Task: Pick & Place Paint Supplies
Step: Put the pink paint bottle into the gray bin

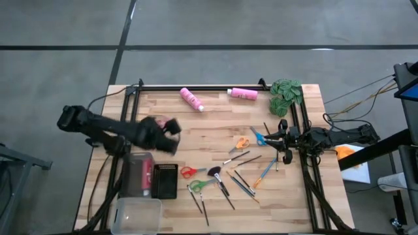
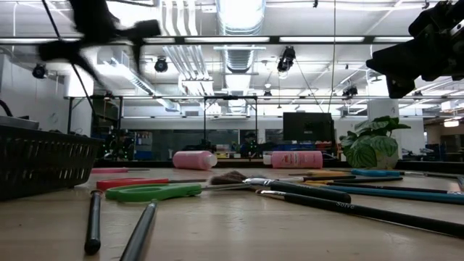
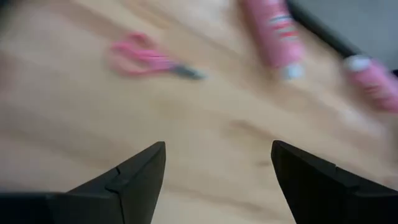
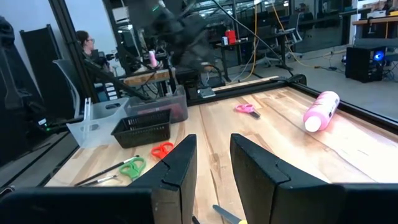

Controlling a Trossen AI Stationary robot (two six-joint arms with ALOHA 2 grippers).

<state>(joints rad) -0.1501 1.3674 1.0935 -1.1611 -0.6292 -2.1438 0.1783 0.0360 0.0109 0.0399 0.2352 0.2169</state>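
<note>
1. Bins at the bench's (image 1: 215, 130) near-left corner: clear plastic tub (image 1: 137, 215), dark mesh basket (image 1: 164, 181), and a grey-pink bin (image 1: 138, 174) beside it.
2. Left tool (image 1: 171, 134) hovers above the bench left of centre, just beyond the bins, fingers spread wide, nothing between them; it looks motion-blurred.
3. Left wrist view: pink-handled scissors (image 3: 146, 57) lie flat on the wood ahead of the open fingers (image 3: 134, 180). Two pink bottles show further on.
4. Pink paint bottle (image 1: 191, 98) lies on its side near the far edge, angled. A second pink bottle (image 1: 243, 94) lies just right of it along the far rail, apart from the first.
5. Red-handled scissors (image 1: 189, 172) lie just right of the mesh basket; green-handled scissors (image 1: 199, 185) just nearer than those.
6. Dark-handled brushes (image 1: 225, 189) scattered at centre-near, some crossing; exact count hard to tell.
7. Orange-handled scissors (image 1: 242, 143) lie right of centre, blue-handled scissors (image 1: 259, 138) just beside them.
8. Blue-handled brush (image 1: 266, 171) lies diagonal, near the right tool.
9. Green leafy clump (image 1: 286, 94) sits at the far-right corner.
10. Right tool (image 1: 285, 155) hangs at the right edge, fingers narrowly parted, holding nothing.
11. Person (image 4: 87, 46) seated in the room behind, seen in the right wrist view.
</note>
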